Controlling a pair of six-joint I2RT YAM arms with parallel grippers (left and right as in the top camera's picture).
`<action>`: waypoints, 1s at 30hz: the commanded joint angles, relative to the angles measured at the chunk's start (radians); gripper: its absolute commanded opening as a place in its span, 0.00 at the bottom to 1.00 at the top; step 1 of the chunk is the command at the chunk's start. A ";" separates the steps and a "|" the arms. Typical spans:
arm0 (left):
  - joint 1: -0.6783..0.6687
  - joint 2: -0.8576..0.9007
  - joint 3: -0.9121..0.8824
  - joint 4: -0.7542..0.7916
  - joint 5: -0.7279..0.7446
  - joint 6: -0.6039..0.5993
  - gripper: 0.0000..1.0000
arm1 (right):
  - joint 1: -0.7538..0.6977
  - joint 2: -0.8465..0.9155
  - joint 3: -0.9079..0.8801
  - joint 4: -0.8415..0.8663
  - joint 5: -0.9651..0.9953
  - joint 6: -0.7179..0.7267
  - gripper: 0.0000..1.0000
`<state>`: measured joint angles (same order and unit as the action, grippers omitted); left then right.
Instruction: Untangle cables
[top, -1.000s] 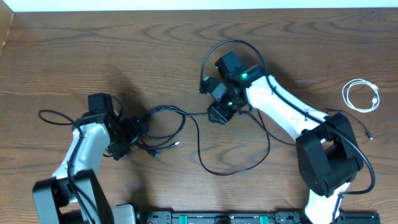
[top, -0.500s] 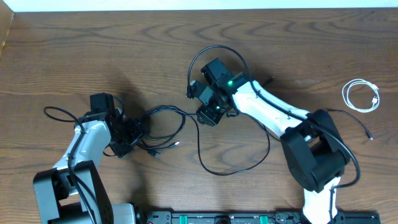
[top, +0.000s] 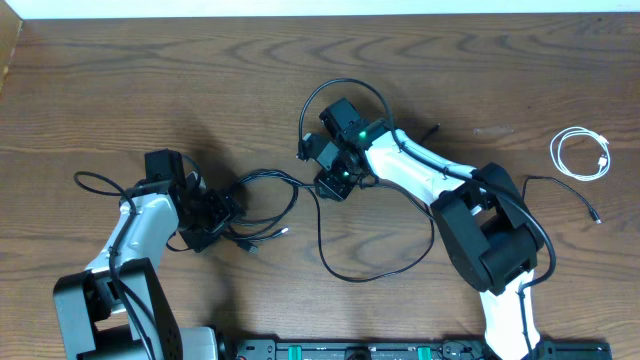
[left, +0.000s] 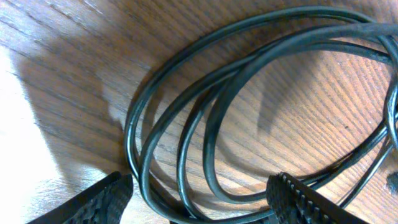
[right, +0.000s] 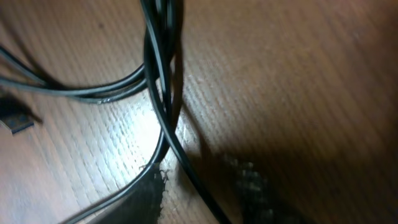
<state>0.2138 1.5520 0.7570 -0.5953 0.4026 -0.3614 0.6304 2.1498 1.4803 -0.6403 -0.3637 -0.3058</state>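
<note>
Several thin black cables (top: 262, 203) lie tangled on the wooden table between the two arms, with one long loop (top: 372, 270) trailing toward the front. My left gripper (top: 212, 214) sits at the tangle's left end. In the left wrist view the left gripper (left: 202, 205) is open wide, with several black cable loops (left: 186, 124) lying between its fingers. My right gripper (top: 328, 182) is low over the tangle's right end. In the right wrist view the right gripper (right: 199, 196) has a narrow gap, and a black cable (right: 165, 118) runs through it. A coiled white cable (top: 582, 153) lies far right.
Another thin black cable (top: 565, 190) lies to the right of the right arm's elbow, its plug end (top: 597, 220) pointing right. A black rail (top: 400, 350) runs along the table's front edge. The table's far edge meets a white surface (top: 300, 8).
The right gripper has moved left over the tangle's right end and its jaws have narrowed around a black cable. The left gripper's jaws have come in slightly; its arm has barely shifted.
</note>
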 joint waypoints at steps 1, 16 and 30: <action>-0.002 0.002 -0.001 -0.002 0.044 0.013 0.75 | 0.017 0.073 -0.024 -0.014 0.021 0.010 0.04; -0.002 0.002 -0.001 -0.005 0.063 0.009 0.74 | -0.003 0.034 -0.002 -0.053 0.013 0.014 0.01; -0.006 0.002 0.021 0.057 0.095 -0.018 0.66 | 0.019 -0.062 -0.003 -0.111 0.009 0.013 0.01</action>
<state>0.2138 1.5520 0.7578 -0.5430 0.4805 -0.3702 0.6312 2.1185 1.4849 -0.7509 -0.3584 -0.2985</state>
